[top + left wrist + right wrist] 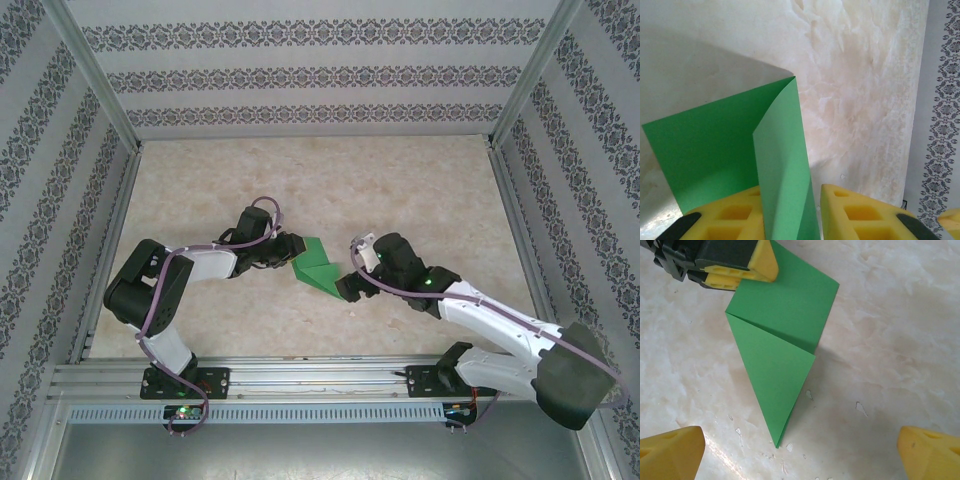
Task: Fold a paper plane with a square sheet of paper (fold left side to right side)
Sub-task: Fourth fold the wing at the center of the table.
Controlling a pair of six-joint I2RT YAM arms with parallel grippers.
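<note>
Left gripper [791, 210] pinches paper [785, 300] corner; right gripper [800, 452] spread wide, clear of paper. Pinched corner hidden inside grip.

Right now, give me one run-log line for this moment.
left claw: shut on paper | right claw: open, not touching paper, fingers either side of its tip | paper: folded to a point, on table

Beige marbled desk [300, 180], small pale flecks [809, 395] on its surface, floral-striped wallpaper walls [300, 75] around its far and side edges, slotted aluminium rails [320, 378] along its near edge, metal posts [95, 75] rising from its far corners.
</note>
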